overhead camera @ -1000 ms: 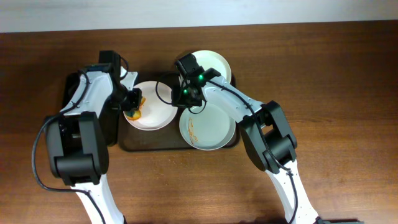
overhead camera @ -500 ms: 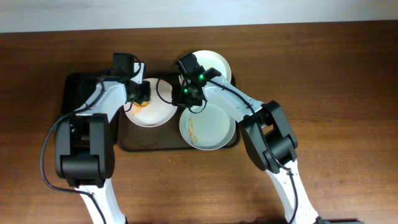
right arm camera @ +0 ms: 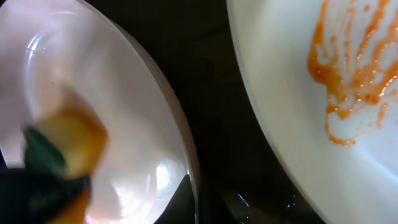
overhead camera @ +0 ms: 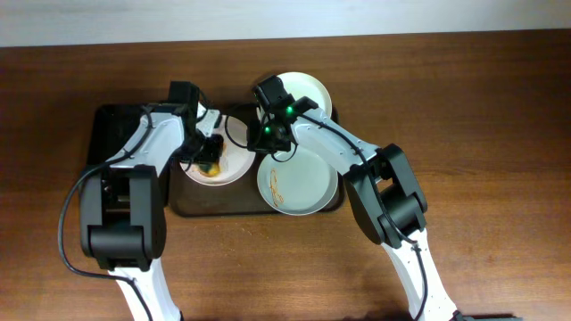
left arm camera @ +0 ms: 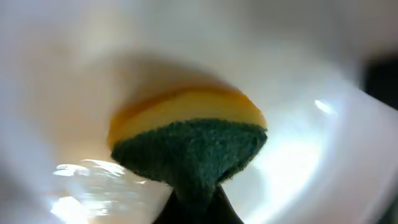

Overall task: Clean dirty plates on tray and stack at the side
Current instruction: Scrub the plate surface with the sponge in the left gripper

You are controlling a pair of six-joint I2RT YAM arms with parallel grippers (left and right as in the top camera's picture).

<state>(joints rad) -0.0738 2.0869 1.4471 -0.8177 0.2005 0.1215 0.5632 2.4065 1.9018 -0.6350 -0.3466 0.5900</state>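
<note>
Now the left gripper (overhead camera: 210, 166) is working across the left plate (overhead camera: 236, 160). Over the last second it is carrying the sponge (left arm camera: 189, 140) from that plate's left rim, past its upper edge, to the lower middle, while the right arm is staying put. That sweep is suggesting the scrub of this first plate is well under way, not finished.

Its jaws are clamping the sponge at the bottom of the left wrist view. The sponge is a soft yellow foam block with a coarse, fibrous green scouring face, pinched into a wedge. The plate under it is looking glossy and smooth, throwing bright glints.

The right gripper (overhead camera: 264, 147) is sitting at the left plate's right rim. Two dark fingers are showing, one on each side of the rim, low in the right wrist view, but whether they are gripping I cannot tell.

All three plates are lying on the dark tray (overhead camera: 214, 206). The streaked plate (overhead camera: 303, 178), lower right, is carrying thin orange sauce (right arm camera: 348, 68) trails. The top plate (overhead camera: 310, 89) is looking plain white. Nothing is stacked yet.
</note>
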